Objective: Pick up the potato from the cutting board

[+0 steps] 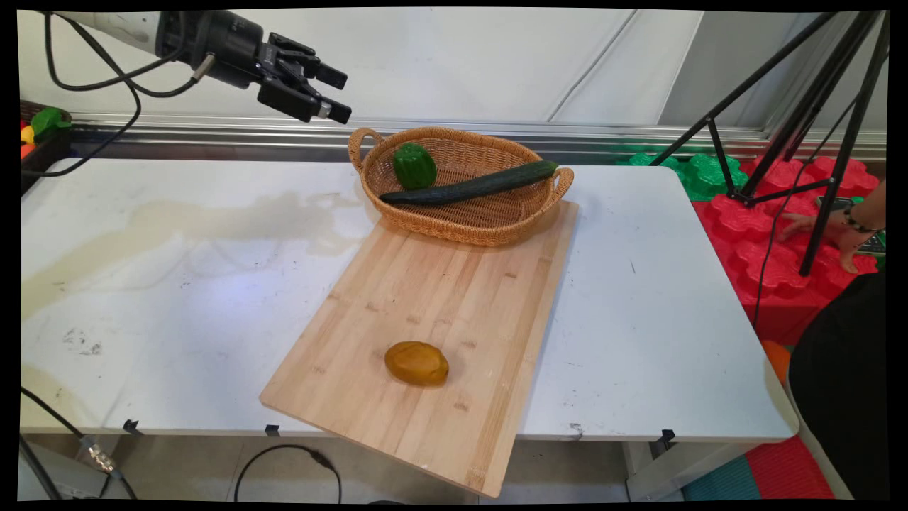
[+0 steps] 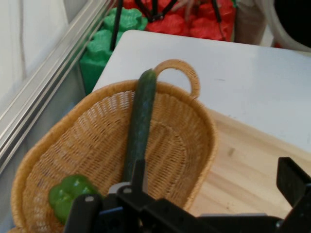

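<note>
- Worktop (image 1: 177, 284): 1, white.
- Wooden cutting board (image 1: 440, 312): 1.
- Wicker basket (image 1: 461, 220): 1, with 2 handles.
- Cucumber (image 1: 468, 188): 1, dark green.
- Green pepper (image 1: 414, 165): 1.
- Yellow-brown mango (image 1: 416, 363): 1.
- Produce items in total: 3.
- Black tripod (image 1: 801, 106): 1.
- Pincer (image 1: 339, 91): 1, with 2 fingers.

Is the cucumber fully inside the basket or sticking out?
Sticking out: the cucumber lies across the basket, one end resting over the rim by a handle.
</note>
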Robot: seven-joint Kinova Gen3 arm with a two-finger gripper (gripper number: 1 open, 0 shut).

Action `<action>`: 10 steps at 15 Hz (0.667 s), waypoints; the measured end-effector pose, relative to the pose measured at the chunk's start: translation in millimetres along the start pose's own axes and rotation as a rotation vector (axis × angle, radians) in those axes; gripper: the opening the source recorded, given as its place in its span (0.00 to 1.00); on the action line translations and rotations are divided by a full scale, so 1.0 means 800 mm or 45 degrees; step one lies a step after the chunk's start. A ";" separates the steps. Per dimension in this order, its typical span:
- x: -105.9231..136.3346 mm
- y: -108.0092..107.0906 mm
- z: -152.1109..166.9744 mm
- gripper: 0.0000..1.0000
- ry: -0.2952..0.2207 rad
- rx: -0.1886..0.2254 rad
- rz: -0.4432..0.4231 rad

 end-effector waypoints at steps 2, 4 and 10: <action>0.002 0.011 -0.001 1.00 -0.011 -0.029 0.035; 0.002 0.025 0.003 1.00 -0.036 -0.066 0.080; -0.008 0.078 0.026 1.00 -0.129 -0.206 0.184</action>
